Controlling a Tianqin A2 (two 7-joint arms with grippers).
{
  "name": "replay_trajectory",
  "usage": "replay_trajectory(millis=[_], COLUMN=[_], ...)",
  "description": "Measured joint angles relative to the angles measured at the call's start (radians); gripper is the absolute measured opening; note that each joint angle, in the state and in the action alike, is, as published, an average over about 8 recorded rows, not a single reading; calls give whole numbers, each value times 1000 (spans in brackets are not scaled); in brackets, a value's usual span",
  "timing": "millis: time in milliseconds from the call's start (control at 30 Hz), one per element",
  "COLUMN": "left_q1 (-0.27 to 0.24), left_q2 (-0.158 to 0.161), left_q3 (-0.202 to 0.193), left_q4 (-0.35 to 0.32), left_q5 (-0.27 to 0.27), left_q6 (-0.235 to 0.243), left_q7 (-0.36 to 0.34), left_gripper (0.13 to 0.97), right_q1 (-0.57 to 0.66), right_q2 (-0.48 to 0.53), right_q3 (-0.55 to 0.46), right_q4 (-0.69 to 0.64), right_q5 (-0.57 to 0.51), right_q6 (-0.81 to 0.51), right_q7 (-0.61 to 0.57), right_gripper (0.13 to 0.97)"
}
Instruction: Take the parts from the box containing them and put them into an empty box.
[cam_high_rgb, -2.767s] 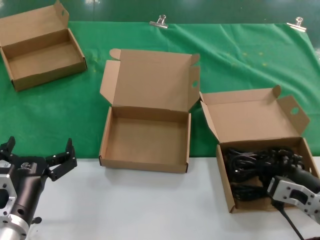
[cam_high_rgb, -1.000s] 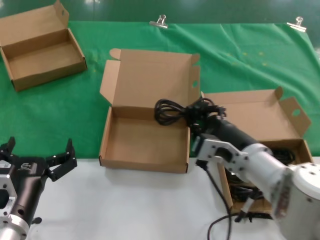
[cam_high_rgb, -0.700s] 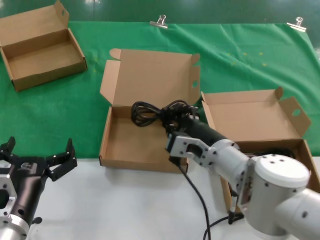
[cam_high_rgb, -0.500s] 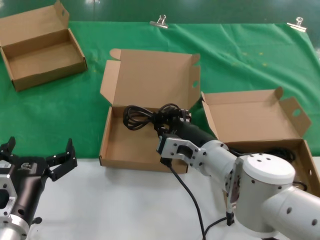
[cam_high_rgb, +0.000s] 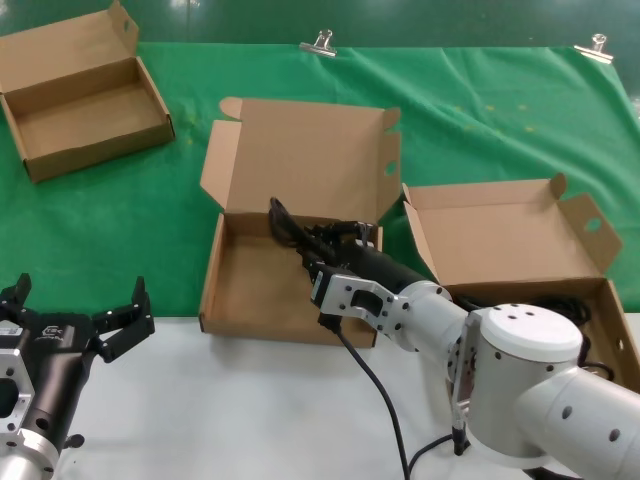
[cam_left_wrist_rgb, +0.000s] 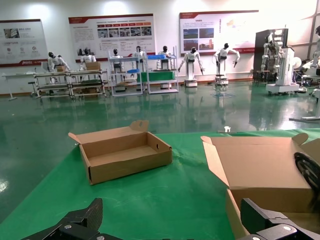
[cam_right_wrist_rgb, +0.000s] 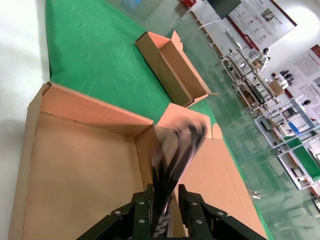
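Right gripper (cam_high_rgb: 318, 243) clamped on a black power cord (cam_high_rgb: 287, 228), its coil hanging ahead of the fingertips over the squarish empty box (cam_high_rgb: 226, 300); left gripper (cam_high_rgb: 75, 320) held still above the white tabletop (cam_high_rgb: 250, 410), fingers spread apart.

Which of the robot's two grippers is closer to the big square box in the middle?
Right. The right gripper is over the big square box, shut on a black power cord. The left gripper sits apart off the box's left front corner.
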Motion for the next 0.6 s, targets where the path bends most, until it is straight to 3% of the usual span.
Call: replay_trajectory(millis=[367, 600], left_q1=[0, 0], left_q2=[0, 0], left_q3=[0, 0], left_q4=[0, 0], left_q5=[0, 0], left_q6=[0, 0], left_q7=[0, 0], left_gripper=[966, 966], right_q1=[-12, -40], right_q2=[50, 170], right_q3=[0, 0], right_q4=[68, 234], right_q5=[0, 0], right_q6=[5, 48], right_q7=[26, 95], right_gripper=[348, 472])
